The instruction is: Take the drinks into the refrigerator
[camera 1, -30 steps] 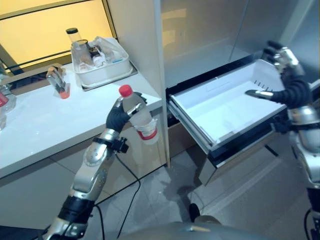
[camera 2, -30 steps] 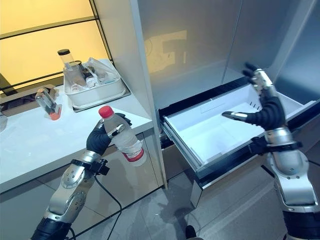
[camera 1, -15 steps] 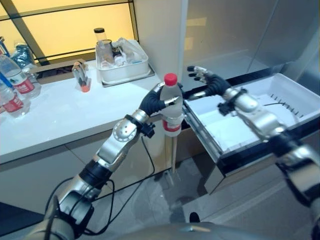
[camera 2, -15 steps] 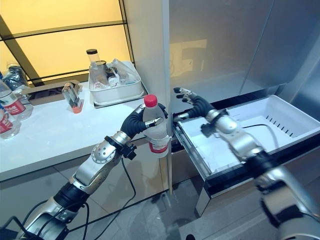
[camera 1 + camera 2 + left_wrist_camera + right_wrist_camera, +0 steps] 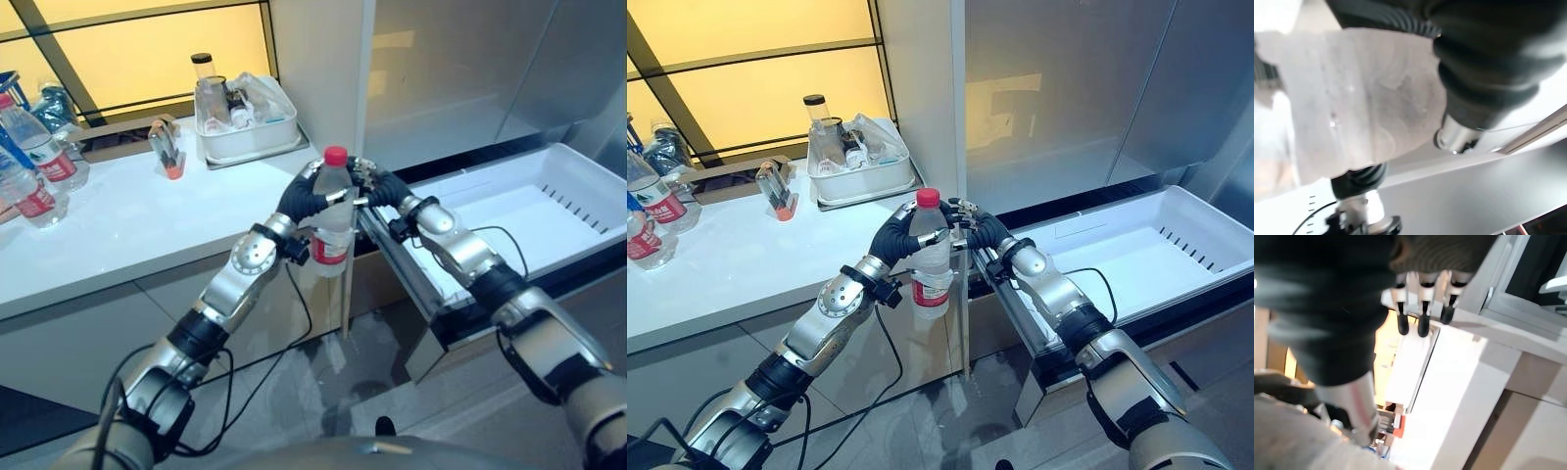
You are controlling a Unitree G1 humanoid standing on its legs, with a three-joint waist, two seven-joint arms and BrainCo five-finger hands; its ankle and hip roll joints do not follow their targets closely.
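A clear water bottle with a red cap and a red label hangs upright in front of the counter's right end, just left of the open white drawer of the refrigerator. My left hand is shut on the bottle's upper body; the left wrist view has the bottle right against that hand. My right hand has reached across the drawer's left corner and meets the bottle's right side near the shoulder. Its fingers are straight, and its thumb lies beside the bottle.
On the white counter stand a white bin of containers, a small orange-based holder and several more bottles at the far left. The refrigerator's steel door rises behind the drawer. Grey tiled floor lies below.
My right hand swung from the drawer's far side over to the bottle. The left hand moved the bottle only a little and still holds it. The camera has shifted.
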